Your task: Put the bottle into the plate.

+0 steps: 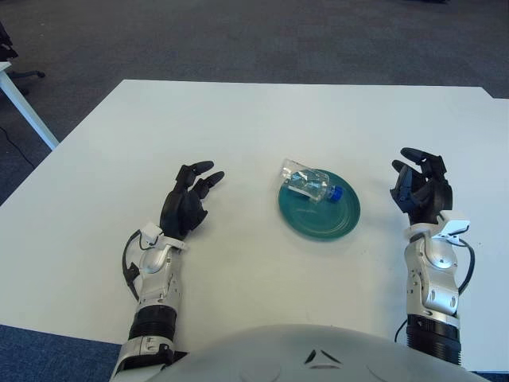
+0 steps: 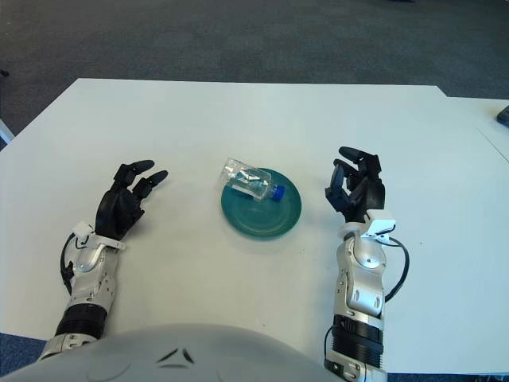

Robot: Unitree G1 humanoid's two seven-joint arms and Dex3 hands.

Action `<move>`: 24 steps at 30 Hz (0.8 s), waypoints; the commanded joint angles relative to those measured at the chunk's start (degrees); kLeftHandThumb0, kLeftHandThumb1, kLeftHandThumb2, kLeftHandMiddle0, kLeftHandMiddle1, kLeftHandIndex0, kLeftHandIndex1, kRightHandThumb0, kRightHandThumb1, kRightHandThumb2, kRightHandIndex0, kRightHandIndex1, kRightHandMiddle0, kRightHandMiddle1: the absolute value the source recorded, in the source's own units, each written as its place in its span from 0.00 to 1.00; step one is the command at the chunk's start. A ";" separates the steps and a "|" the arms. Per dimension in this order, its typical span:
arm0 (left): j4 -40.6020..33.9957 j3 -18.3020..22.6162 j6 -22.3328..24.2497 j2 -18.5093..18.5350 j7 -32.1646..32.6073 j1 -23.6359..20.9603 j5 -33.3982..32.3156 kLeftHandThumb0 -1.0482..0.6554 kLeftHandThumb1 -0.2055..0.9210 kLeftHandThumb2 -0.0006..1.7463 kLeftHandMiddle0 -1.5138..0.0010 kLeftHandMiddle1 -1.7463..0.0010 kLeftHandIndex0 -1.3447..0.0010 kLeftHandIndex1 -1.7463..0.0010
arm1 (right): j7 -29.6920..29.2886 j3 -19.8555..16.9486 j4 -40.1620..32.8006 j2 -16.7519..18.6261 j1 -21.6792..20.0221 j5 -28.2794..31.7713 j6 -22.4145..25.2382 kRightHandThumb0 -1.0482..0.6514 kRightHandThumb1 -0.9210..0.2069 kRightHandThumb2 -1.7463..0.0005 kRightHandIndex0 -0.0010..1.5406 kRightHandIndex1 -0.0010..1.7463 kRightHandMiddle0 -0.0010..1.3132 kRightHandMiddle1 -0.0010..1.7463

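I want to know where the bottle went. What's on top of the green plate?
A clear bottle with a blue cap lies on its side on the plate, its base sticking over the rim. The plate under it is clearly visible.

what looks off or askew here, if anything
The bottle lies on its side across the plate's far-left rim, its base overhanging the table, blue cap toward the centre. It looks crumpled. Both hands, left and right, hold nothing.

Office: grey carpet [image 1: 238,36], white table [image 1: 238,127].

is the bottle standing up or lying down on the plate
Lying down. The clear bottle rests on its side across the green plate, blue cap toward the middle, its base overhanging the far left rim. Neither hand touches it.
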 commanded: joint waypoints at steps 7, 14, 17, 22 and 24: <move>3.84 1.72 -0.32 0.67 -1.89 2.38 -1.84 0.28 1.00 0.53 0.78 0.65 0.95 0.37 | -1.94 2.37 1.69 1.01 0.24 -1.06 -4.60 0.33 0.17 0.48 0.32 0.56 0.13 0.73; 3.69 2.28 0.00 1.14 -2.67 2.41 -2.44 0.28 1.00 0.53 0.78 0.65 0.95 0.37 | -2.91 2.57 6.50 1.32 -0.43 0.02 -5.66 0.33 0.17 0.47 0.32 0.56 0.12 0.73; 3.57 2.38 0.07 1.30 -2.90 2.53 -2.69 0.28 1.00 0.53 0.78 0.65 0.95 0.37 | -3.30 2.72 7.80 1.86 -0.22 0.62 -5.61 0.33 0.17 0.47 0.33 0.56 0.11 0.72; 3.33 2.64 0.40 1.62 -3.22 2.52 -3.04 0.28 1.00 0.53 0.78 0.65 0.95 0.37 | -4.04 3.04 9.06 2.53 -0.04 0.62 -5.08 0.34 0.17 0.46 0.33 0.57 0.10 0.72; 3.44 2.78 0.47 1.78 -3.40 2.46 -3.21 0.28 1.00 0.53 0.78 0.65 0.95 0.37 | -4.42 3.14 9.59 2.68 -0.09 0.41 -4.92 0.34 0.17 0.46 0.33 0.57 0.09 0.71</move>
